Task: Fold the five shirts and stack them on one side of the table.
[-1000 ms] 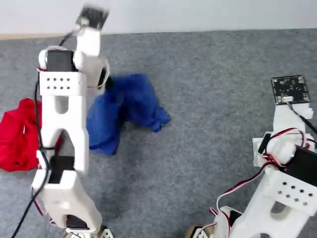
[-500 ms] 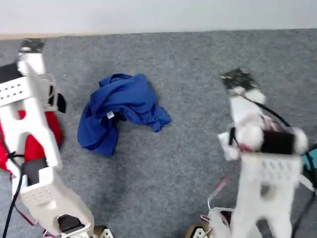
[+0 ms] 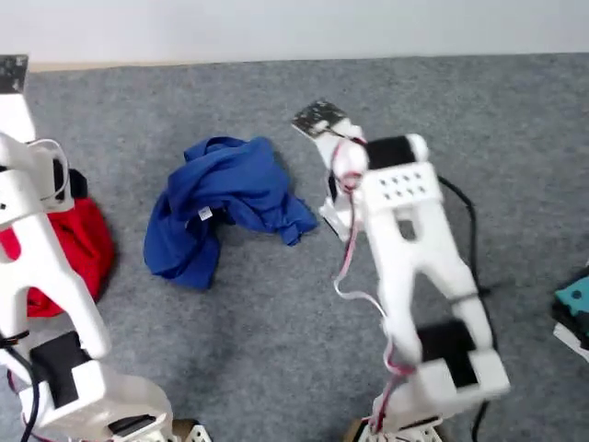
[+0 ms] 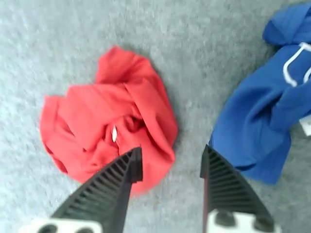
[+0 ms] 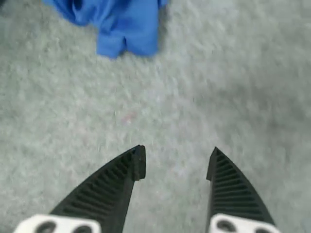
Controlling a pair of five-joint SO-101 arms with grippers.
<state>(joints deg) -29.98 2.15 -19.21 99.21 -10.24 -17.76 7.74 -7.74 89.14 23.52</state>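
While the left gripper (image 4: pixel 171 153) hangs with jaws spread wide over the crumpled red shirt (image 4: pixel 112 121), the blue shirt (image 3: pixel 221 207) lies bunched near it on the grey table (image 3: pixel 479 120). The right gripper (image 5: pixel 177 150), jaws likewise wide and empty, hovers near the blue shirt's edge

A rough grey felt-like mat (image 3: pixel 276 350) covers the tabletop from edge to edge, its nap coarse and speckled in both wrist views. Along its far edge runs a plain pale wall (image 3: pixel 386 26), with a thin tan strip (image 3: pixel 92 65) between them at the left. At the mat's right edge lies a teal-and-white item (image 3: pixel 574 304), too cut off to identify.
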